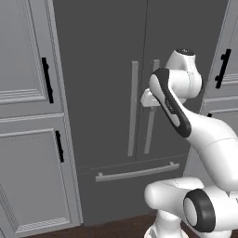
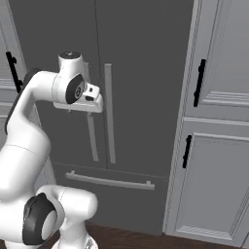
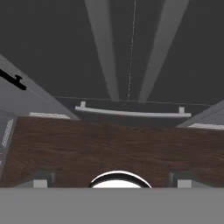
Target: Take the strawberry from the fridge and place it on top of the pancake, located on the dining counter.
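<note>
The fridge (image 1: 102,69) (image 2: 141,53) stands straight ahead, both dark grey doors shut, so the strawberry is hidden. The two vertical bar handles (image 1: 133,109) (image 2: 109,114) flank the door seam. My gripper (image 2: 90,104) hovers in front of the doors at handle height, apart from them; in the left base view the hand (image 1: 148,98) is partly hidden behind my forearm. In the hand view the gripper (image 3: 112,178) is open, its fingertips (image 3: 41,177) wide apart with nothing between them, above the fridge's bottom drawer handle (image 3: 131,113). The pancake and dining counter are out of view.
Light grey panelled cabinets with black handles flank the fridge on the left (image 1: 28,116) and on the right (image 2: 219,121). Dark wooden floor (image 3: 109,148) lies in front of the fridge. The bottom drawer's horizontal bar (image 1: 137,172) (image 2: 109,181) sticks out low.
</note>
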You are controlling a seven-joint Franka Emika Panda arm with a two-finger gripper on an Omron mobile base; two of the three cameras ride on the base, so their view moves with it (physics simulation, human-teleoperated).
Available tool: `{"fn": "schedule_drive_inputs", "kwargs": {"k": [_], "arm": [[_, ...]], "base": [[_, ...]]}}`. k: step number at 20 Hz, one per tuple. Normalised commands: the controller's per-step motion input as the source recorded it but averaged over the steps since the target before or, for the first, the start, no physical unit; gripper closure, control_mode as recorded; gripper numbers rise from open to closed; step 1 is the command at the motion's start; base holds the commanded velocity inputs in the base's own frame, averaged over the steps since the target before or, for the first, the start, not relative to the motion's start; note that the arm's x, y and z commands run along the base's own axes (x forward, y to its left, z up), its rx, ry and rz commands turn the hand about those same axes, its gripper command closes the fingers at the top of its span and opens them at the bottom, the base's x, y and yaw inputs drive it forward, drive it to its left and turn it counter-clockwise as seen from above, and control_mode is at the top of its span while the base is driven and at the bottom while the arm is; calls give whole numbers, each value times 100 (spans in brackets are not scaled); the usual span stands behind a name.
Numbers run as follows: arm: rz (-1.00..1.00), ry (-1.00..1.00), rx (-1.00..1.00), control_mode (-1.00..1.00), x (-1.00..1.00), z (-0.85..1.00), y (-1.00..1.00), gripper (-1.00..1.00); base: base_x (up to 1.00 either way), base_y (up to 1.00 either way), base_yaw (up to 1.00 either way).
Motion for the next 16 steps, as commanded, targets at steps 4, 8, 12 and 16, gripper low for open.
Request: {"fn": "schedule_drive_inputs", "kwargs": {"k": [4,8,12,16], "arm": [[0,0,0,100,0,0,0,-100],[-6,0,0,-100,-18,-7,-17,-100],[-22,-9,-3,-100,44,-14,-19,-100],[-24,-19,1,-100,91,-9,-2,-100]], "base": [[-67,-29,-7],[-33,-15,-4],[0,0,0],[0,0,0]]}}
